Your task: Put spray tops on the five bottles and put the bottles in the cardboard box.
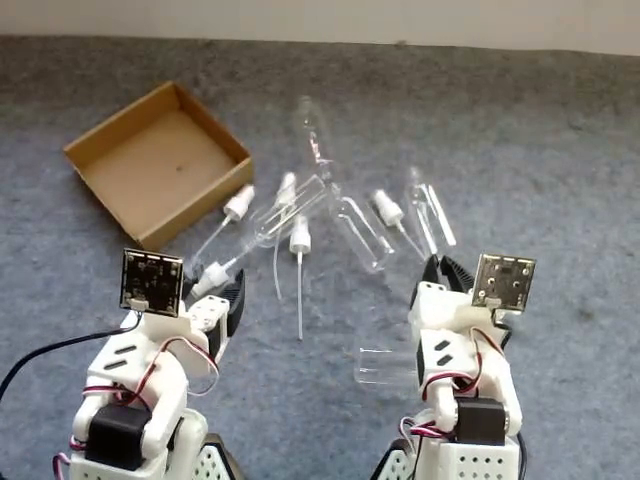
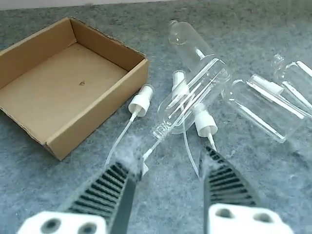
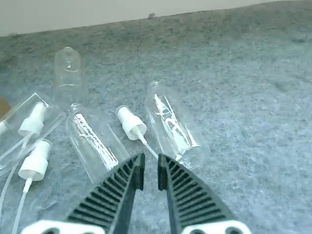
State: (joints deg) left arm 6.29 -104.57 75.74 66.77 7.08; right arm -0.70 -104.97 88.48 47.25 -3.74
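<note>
Two pairs of jaws hang low over the grey worktop (image 1: 560,150), holding nothing: the left jaws stand wide, the right jaws narrow. Just ahead of them clear bottles (image 3: 92,139) and white spray tops (image 3: 130,124) lie mixed on their sides. Beside this heap, ahead of the left jaws, sits the cardboard box (image 2: 97,114).

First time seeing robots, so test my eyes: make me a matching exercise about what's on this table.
1. cardboard box
2. bottles
3. spray tops
4. left gripper

A. white, lying loose
B. fingers apart, holding nothing
C. brown, empty
D. clear, lying on their sides

Pairs: 1-C, 2-D, 3-A, 4-B.
</note>
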